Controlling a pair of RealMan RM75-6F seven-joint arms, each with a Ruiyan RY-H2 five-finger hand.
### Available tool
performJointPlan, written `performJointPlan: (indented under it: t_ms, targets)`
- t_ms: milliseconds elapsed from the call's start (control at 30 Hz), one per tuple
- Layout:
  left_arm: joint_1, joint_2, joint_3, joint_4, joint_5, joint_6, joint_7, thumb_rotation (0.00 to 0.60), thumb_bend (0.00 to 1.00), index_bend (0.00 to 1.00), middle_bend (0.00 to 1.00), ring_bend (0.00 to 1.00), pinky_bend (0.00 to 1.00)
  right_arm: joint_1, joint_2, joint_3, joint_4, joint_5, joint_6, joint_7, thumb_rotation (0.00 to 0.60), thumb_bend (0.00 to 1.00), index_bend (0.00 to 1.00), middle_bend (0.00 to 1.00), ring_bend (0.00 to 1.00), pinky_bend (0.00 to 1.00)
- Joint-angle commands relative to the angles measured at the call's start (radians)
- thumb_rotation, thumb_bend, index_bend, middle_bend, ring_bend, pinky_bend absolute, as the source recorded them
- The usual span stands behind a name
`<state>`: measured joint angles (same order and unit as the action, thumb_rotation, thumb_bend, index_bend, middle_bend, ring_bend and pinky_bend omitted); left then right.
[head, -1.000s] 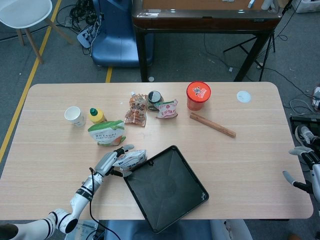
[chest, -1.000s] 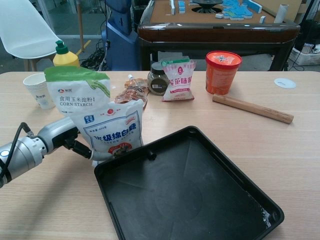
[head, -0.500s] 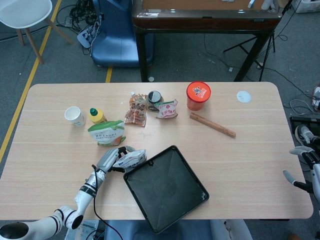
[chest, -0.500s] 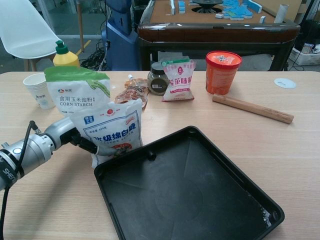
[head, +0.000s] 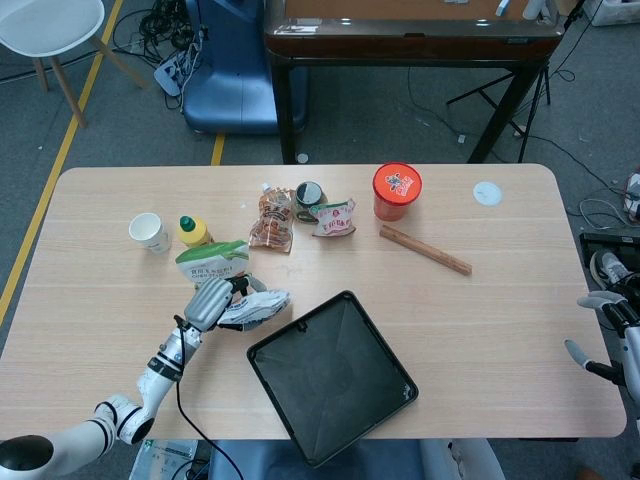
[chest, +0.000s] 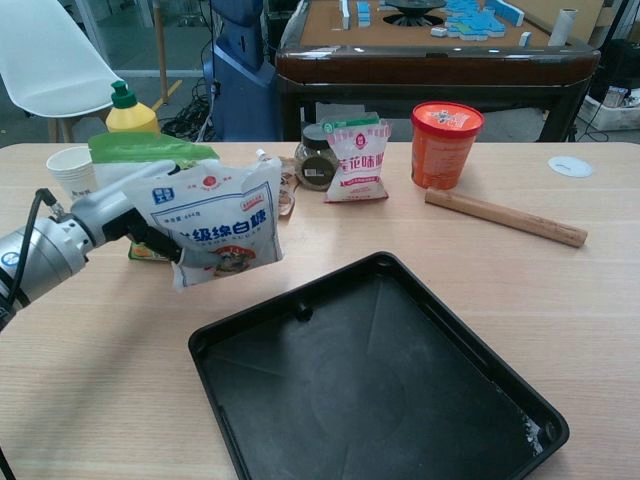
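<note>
Left hand (head: 212, 303) grips the white sugar bag (chest: 212, 223) by its left edge, bag lifted clear of the desk (head: 500, 280) and tilted, printed face toward the chest camera. In the head view it hangs at about 10 o'clock from the black tray (head: 332, 373), just off the tray's upper-left corner, not over it. Behind it and to the left, at 10 to 11 o'clock, is the corn starch bag (head: 212, 262); yellow bottle (head: 192, 231) and paper cup (head: 149, 232) sit further back at 11 o'clock.

Right hand (head: 605, 335) idles off the desk's right edge, fingers loosely spread, holding nothing.

Step, as I read it: carry phase, bag picked up and in transit beside the tray. Next move probably calls for a short swing toward 4 o'clock to bring the bag over the tray floor, clearing the raised rim, then lowering before letting go.

Room: tray interior is bare, plenty of space. The tray's lower corner overhangs the near desk edge, so a hard set-down could tip or shove it. Open desk at 3 o'clock of the tray. Back row of snack packet (head: 272, 221), dark jar (head: 308, 198), pink pouch (head: 334, 218), red tub (head: 397, 190), wooden stick (head: 425, 250) and small white lid (head: 487, 193) stands well apart from the path.
</note>
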<state>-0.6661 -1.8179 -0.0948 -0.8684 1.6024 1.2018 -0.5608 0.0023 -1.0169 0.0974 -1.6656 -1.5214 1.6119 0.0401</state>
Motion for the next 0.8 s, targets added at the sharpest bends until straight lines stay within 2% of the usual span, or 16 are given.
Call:
performJointPlan:
  t_ms: [33,233,433,800]
  targets:
    - [-0.022,0.045,0.006,-0.037,0.053,0.063,0.129,0.600,0.16,0.47,0.54,0.52,0.67,0.001,-0.002,0.000,0.003,-0.002,-0.001,0.003,0.600,0.19,0.36,0.32,0.17,0.17]
    - [-0.028,0.082,0.013,-0.140,0.087,0.104,0.384,0.600,0.16,0.46,0.54,0.52,0.67,0.001,-0.010,-0.002,0.014,-0.006,-0.001,0.014,0.600,0.19,0.36,0.32,0.17,0.17]
    - [-0.034,0.101,0.022,-0.242,0.097,0.088,0.594,0.600,0.16,0.46,0.55,0.52,0.67,-0.001,-0.012,-0.003,0.017,-0.011,0.004,0.018,0.600,0.19,0.36,0.32,0.17,0.17]
    - [-0.076,0.105,0.050,-0.298,0.155,0.040,0.850,0.600,0.16,0.47,0.58,0.55,0.68,-0.012,-0.016,-0.008,0.019,-0.016,0.017,0.022,0.600,0.19,0.36,0.32,0.17,0.17]
